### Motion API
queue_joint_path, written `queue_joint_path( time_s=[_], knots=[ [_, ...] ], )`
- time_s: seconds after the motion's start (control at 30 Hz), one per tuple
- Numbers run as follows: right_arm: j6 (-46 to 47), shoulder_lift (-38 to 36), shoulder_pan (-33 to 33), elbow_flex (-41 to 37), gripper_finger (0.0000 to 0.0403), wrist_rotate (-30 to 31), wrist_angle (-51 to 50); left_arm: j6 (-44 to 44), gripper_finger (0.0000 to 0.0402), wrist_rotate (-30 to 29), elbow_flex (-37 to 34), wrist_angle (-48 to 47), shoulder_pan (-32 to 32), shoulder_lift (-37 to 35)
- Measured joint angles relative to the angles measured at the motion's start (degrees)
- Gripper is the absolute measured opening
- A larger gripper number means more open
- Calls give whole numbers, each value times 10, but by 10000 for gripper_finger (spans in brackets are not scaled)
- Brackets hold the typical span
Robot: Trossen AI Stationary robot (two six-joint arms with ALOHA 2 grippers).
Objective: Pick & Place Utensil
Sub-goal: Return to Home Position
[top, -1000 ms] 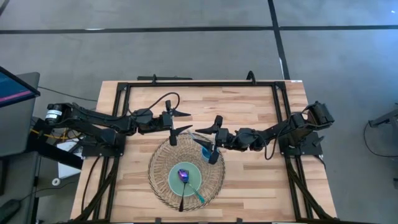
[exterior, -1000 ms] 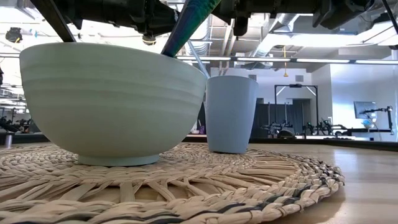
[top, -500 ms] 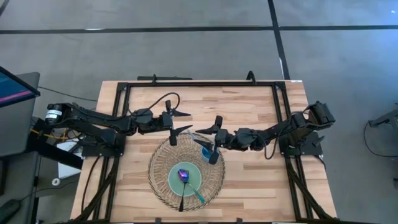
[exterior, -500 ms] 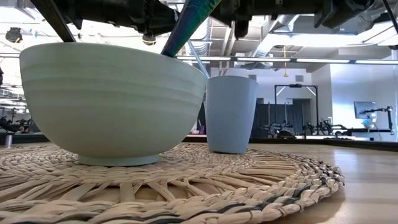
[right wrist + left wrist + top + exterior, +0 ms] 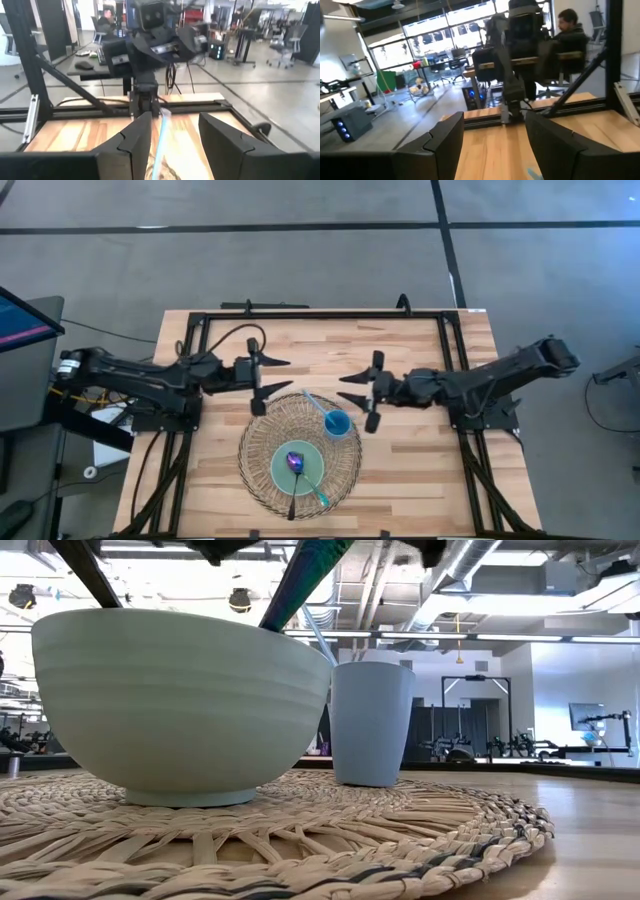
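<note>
A woven mat [image 5: 262, 442] lies on the table's near half. On it stands a pale green bowl [image 5: 305, 475] holding an iridescent spoon [image 5: 295, 463] and a teal utensil [image 5: 320, 496], both leaning on its rim. Beside it stands a blue cup [image 5: 338, 423] with a light blue utensil [image 5: 314, 403] upright in it, leaning on the rim. My left gripper [image 5: 274, 375] hovers open, left of the mat's far edge. My right gripper [image 5: 350, 388] hovers open to the right of the cup, clear of it. In the right wrist view the light blue utensil [image 5: 160, 132] shows between my open fingers, farther off.
A black frame [image 5: 320, 314] runs round the table's far and side edges. Bare wood lies between the two grippers and on both sides of the mat. A person [image 5: 570, 27] sits beyond the table. The low view shows the bowl [image 5: 180, 700] and cup [image 5: 372, 725] on the mat.
Both grippers have drawn back and risen, staying open: the left toward the table's left edge, the right toward the right edge and away from the cup it hovered over. The utensil stays in the cup. Bowl and mat are unmoved.
</note>
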Motion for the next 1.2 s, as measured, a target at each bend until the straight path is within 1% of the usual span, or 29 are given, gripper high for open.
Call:
queue_joint_path(
  time_s=[0.07,0.17,0.3,0.47,0.57,0.7,0.93,1.07,1.13,1.2],
  knots=[
    [10,-27,1,0,157,0,-40,0,214,0,0,-40,-5,-29],
    [22,-56,1,0,155,0,-70,8,214,0,0,-84,-3,-57],
    [27,-67,1,0,153,0,-69,14,214,-1,0,-82,8,-73],
    [20,-67,0,0,153,0,-70,8,214,-1,0,-91,9,-73],
    [21,-79,-2,0,156,0,-89,-16,214,-1,-1,-95,9,-82],
    [43,-105,-2,0,157,0,-128,-74,214,2,0,-119,9,-119],
    [58,-136,-1,-3,153,0,-174,-115,214,80,0,-228,9,-200],
    [62,-149,-6,-32,153,0,-167,-118,214,103,0,-285,9,-231],
    [74,-155,-12,-50,154,0,-150,-118,214,117,0,-298,9,-237],
    [83,-161,-20,-75,156,0,-123,-119,214,143,0,-298,9,-236]
  ],
)
